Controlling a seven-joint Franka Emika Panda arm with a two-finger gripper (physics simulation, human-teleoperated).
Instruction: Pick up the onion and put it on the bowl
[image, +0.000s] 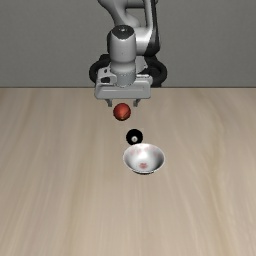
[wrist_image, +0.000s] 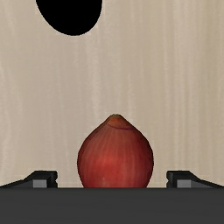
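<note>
A dark red onion (image: 121, 110) rests on its side with its point forward on the wooden table (image: 50, 170), directly under my gripper (image: 122, 103). In the wrist view the onion (wrist_image: 115, 154) lies between my two fingertips (wrist_image: 42, 178), with a visible gap on each side, so my gripper (wrist_image: 112, 180) is open around it. A silver bowl (image: 144, 158) stands upright on the table, farther forward of the onion and slightly toward the exterior view's right.
A small black round object (image: 133, 136) lies on the table between the onion and the bowl; in the wrist view this black object (wrist_image: 70, 16) shows just beyond the onion. Bare wood spreads on both sides.
</note>
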